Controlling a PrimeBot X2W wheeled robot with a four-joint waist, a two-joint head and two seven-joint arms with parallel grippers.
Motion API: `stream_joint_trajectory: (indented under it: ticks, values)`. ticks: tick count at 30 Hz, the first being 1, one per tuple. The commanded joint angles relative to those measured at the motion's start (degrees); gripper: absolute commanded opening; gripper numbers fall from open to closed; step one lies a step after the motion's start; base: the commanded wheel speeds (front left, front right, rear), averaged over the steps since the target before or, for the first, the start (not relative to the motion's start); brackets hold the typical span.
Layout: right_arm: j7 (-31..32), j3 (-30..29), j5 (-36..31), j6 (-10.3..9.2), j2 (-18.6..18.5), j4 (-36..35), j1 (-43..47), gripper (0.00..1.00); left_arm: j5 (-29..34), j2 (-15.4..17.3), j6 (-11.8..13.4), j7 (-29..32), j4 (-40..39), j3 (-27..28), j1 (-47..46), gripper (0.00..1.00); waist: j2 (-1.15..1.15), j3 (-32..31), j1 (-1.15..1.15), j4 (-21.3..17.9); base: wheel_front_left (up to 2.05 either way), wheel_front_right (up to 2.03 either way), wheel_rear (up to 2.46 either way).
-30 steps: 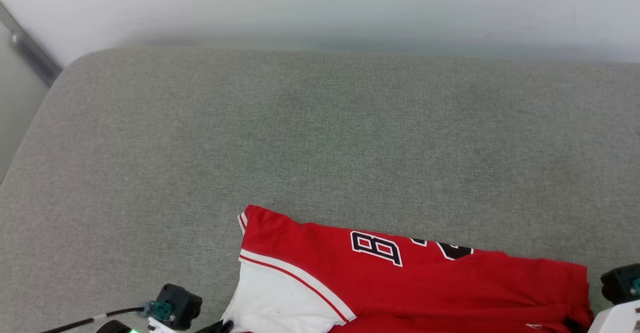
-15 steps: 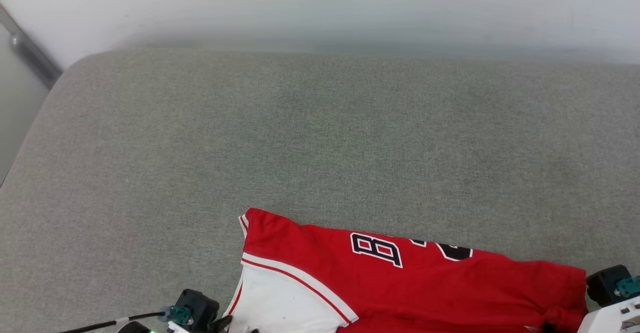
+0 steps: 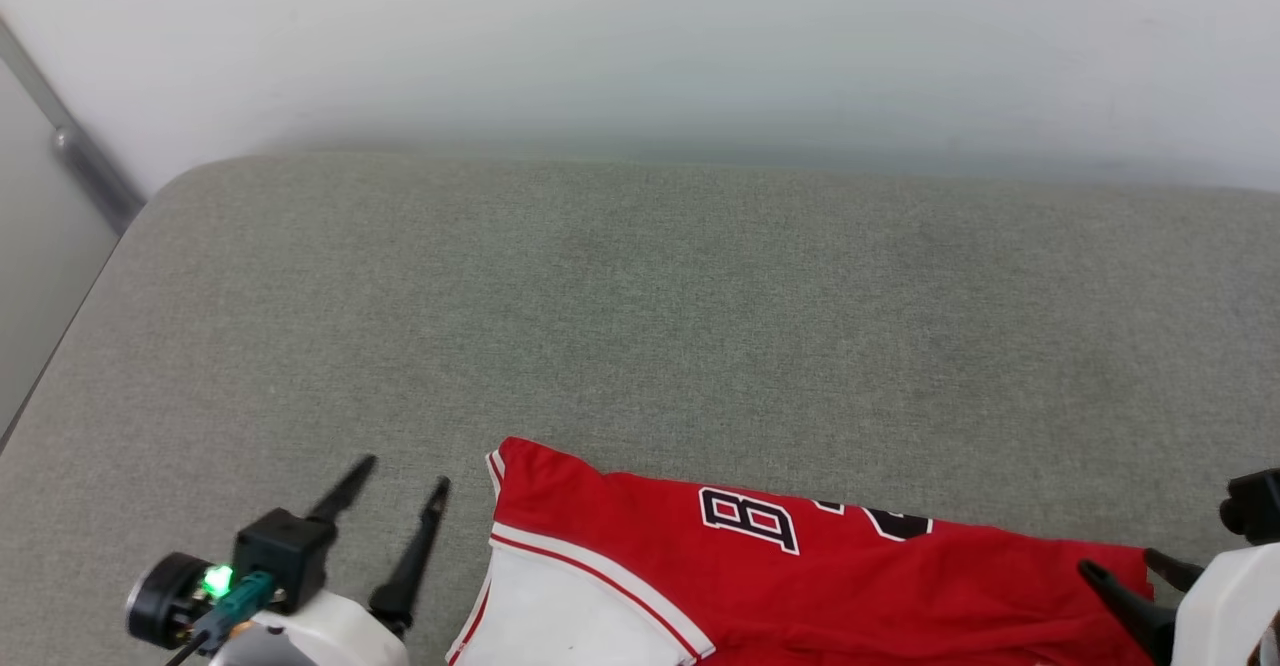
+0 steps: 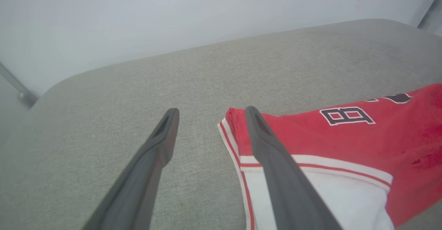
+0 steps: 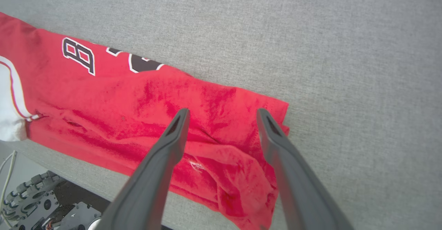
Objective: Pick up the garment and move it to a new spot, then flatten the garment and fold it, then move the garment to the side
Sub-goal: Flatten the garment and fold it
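Left pincer (image 3: pixel 402 474) is spread wide and empty, just beside the garment (image 3: pixel 800 586) at its sleeve end. One finger overlaps the white sleeve (image 4: pixel 345 202) in the left wrist view; I can't tell if it touches. Right pincer (image 5: pixel 222 111) is also wide and empty, over the bunched hem end.

Garment lies at 6 o'clock in the head view, along the near edge of the grey cushion (image 3: pixel 640 296), roughly folded.

Risks as I see them:
- Hem end is lumpy and lies just inside the cushion's front edge, at 6 in the right wrist view. A nudge there probably drags it off toward the robot base (image 5: pixel 34 202).
- Pinching a single layer likely undoes the fold.
- Uneven lift between my two pincers would skew it.

Around: bare cushion from 9 through 3, wall (image 3: pixel 640 46) at 12, metal rail (image 3: pixel 90 166) at 10. Nothing I see blocks a sideways move.
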Motion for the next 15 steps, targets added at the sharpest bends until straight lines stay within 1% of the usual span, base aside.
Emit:
stream_joint_trajectory:
  ticks: [1,3,4,5,6,8,12,15]
  values:
    - [1.2,-2.78,-0.35,-0.02,2.16,-0.76,0.75,1.0,1.2,-0.28,2.2,-2.36,0.06,1.78,1.13,1.0,0.0,-0.16,0.0,0.15,0.0,0.0,0.0]
    - [2.45,-5.73,-1.24,-0.01,4.45,-1.21,1.34,1.0,1.59,-1.59,3.56,-3.83,-0.34,3.82,2.16,1.0,0.0,-0.16,0.0,0.32,0.0,0.0,0.0]
    - [3.16,-7.3,-1.92,-0.02,5.72,-1.17,1.61,1.0,1.83,-2.26,3.97,-4.29,-0.7,5.1,2.72,1.0,0.0,-0.09,0.0,0.42,0.0,0.0,0.0]
    - [3.16,-7.3,-1.92,-0.02,5.72,-1.17,1.61,1.0,1.83,-2.26,3.97,-4.29,-0.7,5.1,2.72,1.0,0.0,-0.09,0.0,0.42,0.0,0.0,0.0]
    - [3.84,-8.9,-2.63,-0.02,6.98,-1.08,1.89,1.0,2.46,-2.73,4.29,-4.46,-0.86,6.47,3.42,1.0,0.0,-0.02,0.0,0.52,0.0,0.0,0.0]
    - [4.98,-11.85,-4.55,-0.01,9.63,-0.77,2.42,1.0,5.9,-4.38,4.67,-4.64,-2.72,10.28,4.34,1.0,0.0,0.29,0.0,0.83,0.0,0.0,0.0]
    - [6.58,-17.26,-8.05,-0.01,14.73,0.41,3.67,1.0,13.27,-8.48,3.16,-4.68,-6.43,17.87,8.53,1.0,0.0,1.1,0.0,1.41,0.0,0.0,0.0]
    - [6.98,-20.78,-10.33,-0.01,17.79,1.84,4.39,1.0,17.67,-12.04,0.47,-4.7,-8.51,22.87,11.36,1.0,0.0,1.73,0.0,1.92,0.0,0.0,0.0]
